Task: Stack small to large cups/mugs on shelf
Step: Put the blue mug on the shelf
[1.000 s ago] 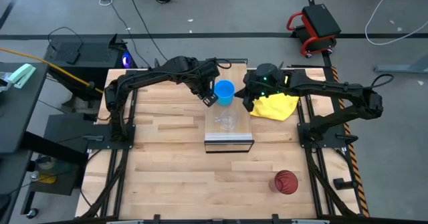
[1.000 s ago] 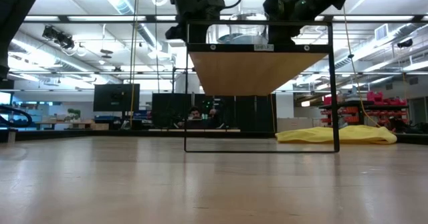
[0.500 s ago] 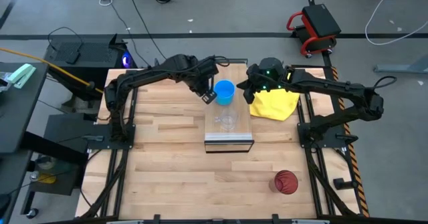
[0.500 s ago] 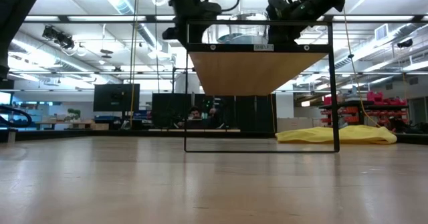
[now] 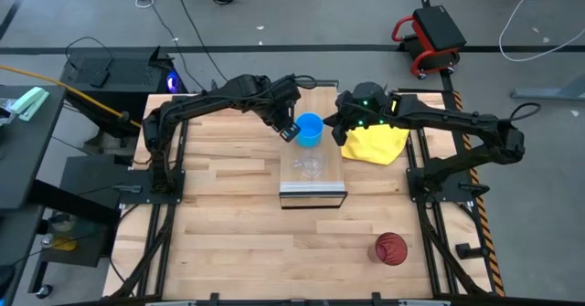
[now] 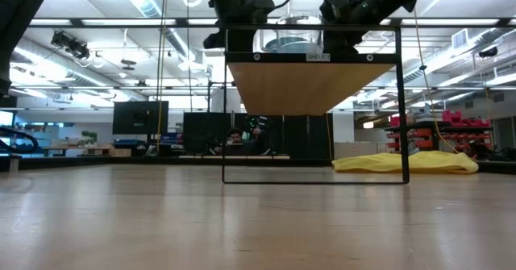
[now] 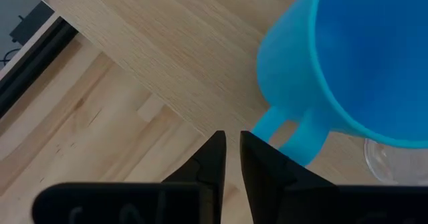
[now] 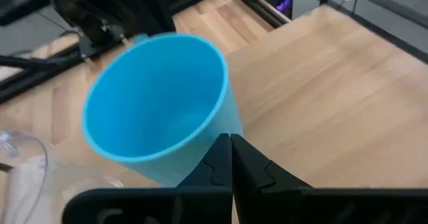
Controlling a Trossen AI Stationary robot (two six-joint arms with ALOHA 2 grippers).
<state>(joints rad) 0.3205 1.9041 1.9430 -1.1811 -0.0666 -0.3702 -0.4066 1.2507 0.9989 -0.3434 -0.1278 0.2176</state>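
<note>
Fingers of the left gripper (image 7: 229, 158) stand nearly closed, a thin gap between them, right by the handle of the bright blue plastic mug (image 7: 348, 70) without clearly pinching it. The right gripper (image 8: 228, 158), shut to a slit, sits against the mug's opposite wall. The mug rests upright on the long light-wood shelf (image 5: 313, 187), beside the small clear glass cup (image 5: 312, 166). The dark red tumbler (image 5: 389, 248) stands well apart on the wooden table (image 5: 228, 224); a yellow cloth (image 5: 377, 143) lies near. From table height, the mug is hidden.
</note>
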